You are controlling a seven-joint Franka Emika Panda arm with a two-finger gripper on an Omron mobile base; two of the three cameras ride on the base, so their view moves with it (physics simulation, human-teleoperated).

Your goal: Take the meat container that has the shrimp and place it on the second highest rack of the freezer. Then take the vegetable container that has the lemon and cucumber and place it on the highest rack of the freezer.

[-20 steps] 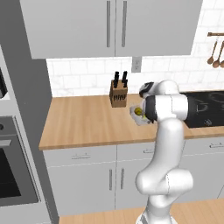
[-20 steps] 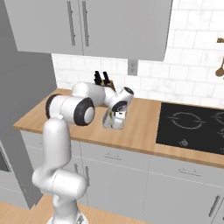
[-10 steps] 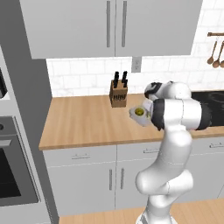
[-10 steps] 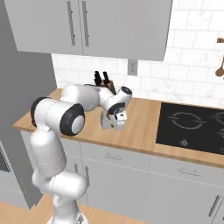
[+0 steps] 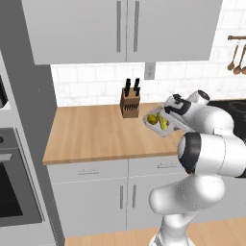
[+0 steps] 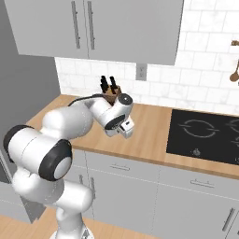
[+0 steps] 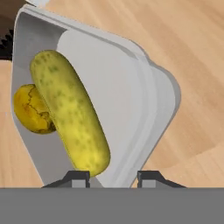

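The vegetable container [image 7: 127, 87], a pale grey tray, holds a yellow-green cucumber [image 7: 70, 109] with a yellow lemon [image 7: 30, 109] tucked against it. In the left base view the tray [image 5: 169, 130] sits tilted above the wooden counter [image 5: 91, 134], toward its back edge. My gripper [image 7: 113, 177] has its two fingertips [image 7: 78, 176] on either side of the tray's near rim, shut on it. The hand [image 5: 172, 111] reaches in from the tray's right side, and in the right base view the gripper [image 6: 124, 131] points down over the counter. The meat container, the shrimp and the freezer are out of view.
A wooden knife block [image 5: 129, 102] stands just behind the tray against the tiled wall. A black cooktop [image 6: 205, 135] lies to the right on the counter. A wall oven [image 5: 9, 182] in a grey column is at the far left. Wooden utensils [image 5: 235, 55] hang on the right.
The jaws have narrowed onto the tray's rim. The arm's elbow has swung forward and lower, while the hand stays at the tray.
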